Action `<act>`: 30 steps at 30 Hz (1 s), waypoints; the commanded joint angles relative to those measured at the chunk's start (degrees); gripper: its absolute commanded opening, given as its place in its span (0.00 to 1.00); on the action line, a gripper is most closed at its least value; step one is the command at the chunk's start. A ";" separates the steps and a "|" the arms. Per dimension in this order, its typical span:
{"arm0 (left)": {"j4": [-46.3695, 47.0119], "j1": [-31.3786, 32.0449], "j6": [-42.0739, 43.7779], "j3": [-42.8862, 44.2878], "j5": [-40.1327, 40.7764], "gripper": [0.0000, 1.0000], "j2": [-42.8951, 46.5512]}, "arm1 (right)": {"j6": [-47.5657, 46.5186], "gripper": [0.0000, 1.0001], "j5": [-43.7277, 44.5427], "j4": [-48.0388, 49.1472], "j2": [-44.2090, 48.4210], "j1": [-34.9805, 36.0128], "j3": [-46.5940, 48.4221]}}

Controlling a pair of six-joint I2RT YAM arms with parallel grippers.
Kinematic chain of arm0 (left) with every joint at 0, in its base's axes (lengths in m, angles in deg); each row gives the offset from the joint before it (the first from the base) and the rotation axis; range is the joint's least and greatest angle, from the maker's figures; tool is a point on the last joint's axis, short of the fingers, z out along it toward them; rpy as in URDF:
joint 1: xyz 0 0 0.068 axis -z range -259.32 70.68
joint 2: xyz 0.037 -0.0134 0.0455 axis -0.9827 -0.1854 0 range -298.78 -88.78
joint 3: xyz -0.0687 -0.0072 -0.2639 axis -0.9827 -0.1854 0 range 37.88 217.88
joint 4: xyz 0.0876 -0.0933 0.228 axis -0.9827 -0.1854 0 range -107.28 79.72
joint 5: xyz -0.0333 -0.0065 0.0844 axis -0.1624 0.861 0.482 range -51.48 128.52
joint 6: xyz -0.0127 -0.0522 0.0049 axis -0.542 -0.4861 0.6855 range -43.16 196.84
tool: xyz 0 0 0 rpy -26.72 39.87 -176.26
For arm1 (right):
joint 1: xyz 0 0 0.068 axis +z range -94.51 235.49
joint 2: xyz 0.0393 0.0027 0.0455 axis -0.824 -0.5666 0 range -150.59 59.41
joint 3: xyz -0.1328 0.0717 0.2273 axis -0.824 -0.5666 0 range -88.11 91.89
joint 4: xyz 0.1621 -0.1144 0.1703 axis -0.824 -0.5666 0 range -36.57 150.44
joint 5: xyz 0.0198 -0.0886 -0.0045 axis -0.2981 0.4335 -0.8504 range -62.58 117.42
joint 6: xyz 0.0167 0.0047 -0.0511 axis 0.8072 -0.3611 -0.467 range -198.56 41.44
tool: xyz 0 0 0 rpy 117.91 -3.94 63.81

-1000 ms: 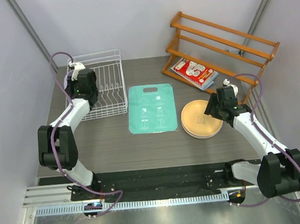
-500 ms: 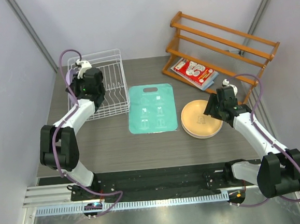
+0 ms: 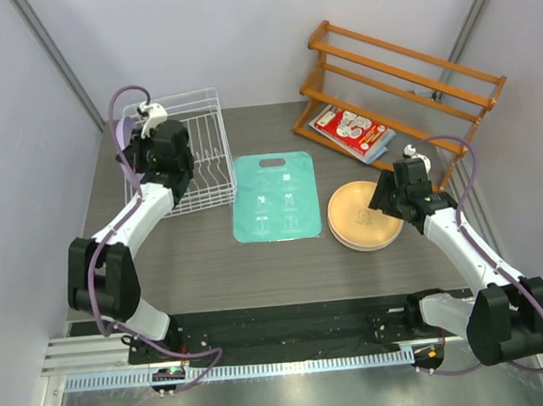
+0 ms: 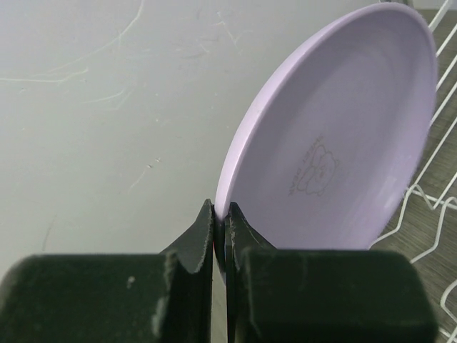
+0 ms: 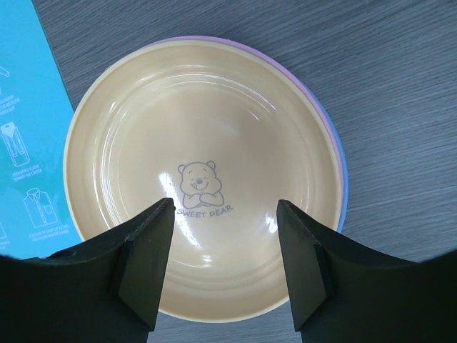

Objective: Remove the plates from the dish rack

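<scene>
Since a second ago the left gripper (image 4: 220,223) has lifted over the dish rack's (image 3: 202,157) back-left corner, pinching the rim of the lilac plate (image 4: 343,143), which stands edge-up beyond its fingertips. Far right, the right gripper (image 5: 225,207) hangs wide above the stacked plates (image 5: 200,121).

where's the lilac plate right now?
Left wrist view: the lilac plate stands on edge, its rim pinched in the left gripper. In the top view that puts it at the left end of the dish rack, far left.
</scene>
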 commanded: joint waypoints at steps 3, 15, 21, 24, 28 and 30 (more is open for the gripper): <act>-0.07 2.02 -2.00 2.74 1.38 0.00 8.27 | 0.55 0.65 -0.74 1.52 3.62 -0.06 -0.60; -31.84 11.61 -37.51 7.07 -41.87 0.00 16.79 | -1.30 0.68 -14.79 3.01 9.51 0.29 0.72; -28.58 14.24 -48.58 4.95 -62.76 0.00 15.22 | -0.33 0.81 -21.04 6.26 12.67 3.10 1.69; -27.35 16.52 -50.78 4.34 -66.98 0.00 13.38 | 0.55 0.89 -22.89 7.84 13.38 4.24 2.39; -25.16 19.25 -53.07 3.11 -68.84 0.00 11.71 | 1.51 0.90 -23.42 9.60 12.60 5.74 3.09; -24.54 20.92 -53.69 2.76 -69.28 0.00 10.92 | 1.61 0.90 -22.20 9.95 12.24 6.44 3.36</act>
